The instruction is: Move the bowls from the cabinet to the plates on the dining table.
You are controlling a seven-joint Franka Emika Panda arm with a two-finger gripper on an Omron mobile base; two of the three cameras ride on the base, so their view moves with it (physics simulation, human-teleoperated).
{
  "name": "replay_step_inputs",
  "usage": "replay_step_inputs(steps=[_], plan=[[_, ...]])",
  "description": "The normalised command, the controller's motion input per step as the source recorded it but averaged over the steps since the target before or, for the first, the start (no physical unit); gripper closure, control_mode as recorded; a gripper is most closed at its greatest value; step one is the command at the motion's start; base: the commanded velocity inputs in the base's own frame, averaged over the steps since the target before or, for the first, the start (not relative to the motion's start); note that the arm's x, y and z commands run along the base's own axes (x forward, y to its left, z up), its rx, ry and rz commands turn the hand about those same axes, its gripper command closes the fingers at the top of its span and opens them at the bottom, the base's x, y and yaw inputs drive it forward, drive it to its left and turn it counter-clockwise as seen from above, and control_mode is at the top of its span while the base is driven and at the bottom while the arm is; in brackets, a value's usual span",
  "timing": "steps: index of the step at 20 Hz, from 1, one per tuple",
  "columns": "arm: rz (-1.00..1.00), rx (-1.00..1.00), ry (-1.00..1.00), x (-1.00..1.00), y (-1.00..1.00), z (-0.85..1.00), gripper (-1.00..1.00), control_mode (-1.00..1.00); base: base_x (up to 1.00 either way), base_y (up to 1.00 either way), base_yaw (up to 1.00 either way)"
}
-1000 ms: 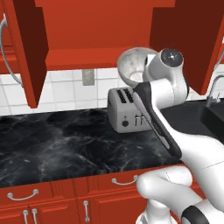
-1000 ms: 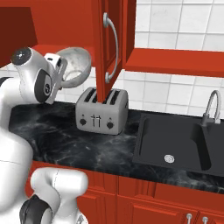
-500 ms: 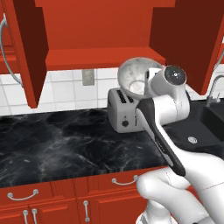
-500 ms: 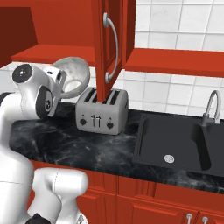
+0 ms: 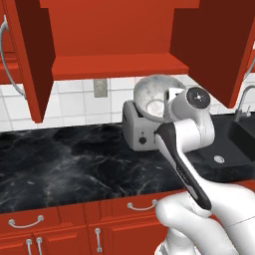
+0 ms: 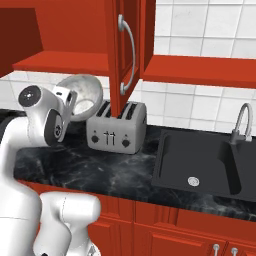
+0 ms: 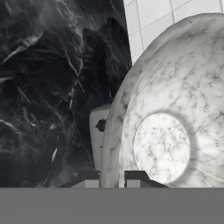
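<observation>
One bowl (image 7: 175, 127), the mottled white-grey one, was in my grip: I saw its rim running down between the two fingertips (image 7: 136, 178) in the hand view, the jaws pinched narrow on that thin wall, one tip on the outside and one on the inside. The gripper (image 7: 113, 180) held it tipped on edge, so the pale round floor of the bowl faced the camera just above and to the right of the tips.

From the left base view the bowl (image 5: 156, 95) hung in the air in front of the open cabinet (image 5: 114, 50), below its shelf and with its mouth turned toward me, the hand close in front of it on the right. The right base view showed the same bowl (image 6: 82, 97) tilted beside the wrist, just left of the hanging cabinet door (image 6: 125, 52) with its curved silver handle.

Past the fingertips, behind the bowl's rim, I could see part of a grey toaster (image 7: 97, 131), and beyond that the black veined counter (image 7: 48, 83) and white wall tiles (image 7: 153, 17). In the base views the toaster (image 6: 116, 132) stood on the counter, lower than the bowl and not touching it. A black sink (image 6: 200, 165) with a curved tap (image 6: 241, 125) lay well off to the right of the hand.

I could read no brand, label or lettering on the bowl, the toaster or the cabinet; the toaster's front showed only small dark marks too tiny to make out.
</observation>
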Motion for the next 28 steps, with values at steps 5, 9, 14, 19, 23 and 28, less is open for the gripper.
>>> replay_step_inputs(steps=[5,9,14,19,23,28], plan=[[0.00,0.00,0.00,0.00,0.00,0.00,1.00,1.00,-0.62,0.18,0.00],[0.00,0.00,0.00,0.00,0.00,0.00,1.00,1.00,-0.95,0.35,0.00],[0.00,0.00,0.00,0.00,0.00,0.00,1.00,1.00,-0.60,0.14,-0.08],[0.00,0.00,0.00,0.00,0.00,0.00,1.00,1.00,-0.30,0.00,-0.43],[0.00,0.00,0.00,0.00,0.00,0.00,1.00,1.00,-0.14,0.00,-0.68],[0.00,0.00,0.00,0.00,0.00,0.00,1.00,1.00,-0.17,0.00,-0.75]])
